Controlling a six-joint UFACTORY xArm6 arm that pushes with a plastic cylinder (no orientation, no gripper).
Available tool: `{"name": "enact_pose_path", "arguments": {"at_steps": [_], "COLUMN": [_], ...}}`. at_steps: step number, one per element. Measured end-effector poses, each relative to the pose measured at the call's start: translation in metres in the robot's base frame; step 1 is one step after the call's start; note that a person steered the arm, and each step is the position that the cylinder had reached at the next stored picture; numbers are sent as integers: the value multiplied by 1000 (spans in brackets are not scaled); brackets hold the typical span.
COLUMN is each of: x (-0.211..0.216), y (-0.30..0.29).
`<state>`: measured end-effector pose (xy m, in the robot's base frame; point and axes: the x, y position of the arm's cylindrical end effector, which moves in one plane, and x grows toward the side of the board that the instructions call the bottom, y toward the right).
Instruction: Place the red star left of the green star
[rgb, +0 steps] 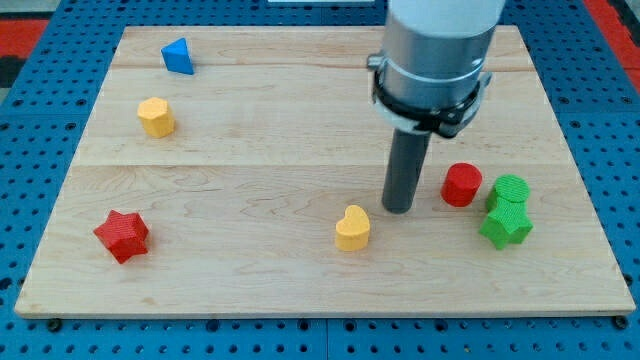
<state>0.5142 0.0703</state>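
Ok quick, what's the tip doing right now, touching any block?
My tip: no gripper, holding nothing; between the yellow heart and the red cylinder, touching neither.

You have a blue triangle block (178, 56) near the far left corner of the wooden surface (250, 150), with a yellow hexagon block (156, 117) just below it along the left edge. Near the middle of the bottom edge you see a yellow heart block (352, 228). Toward the right edge sits a red cylinder block (461, 185), and just to its right a green cylinder block (510, 189), the two slightly apart.
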Motion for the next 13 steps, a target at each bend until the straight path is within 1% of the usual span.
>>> {"name": "enact_pose_path", "arguments": {"at_steps": [1,2,5,6,7,8,9,10,12,13], "x": [42,65,66,43,13,-18,-38,-38,-14,-14], "y": [-1,-38,-262,-304,-305,-322,-337,-320,-309,-287]}}
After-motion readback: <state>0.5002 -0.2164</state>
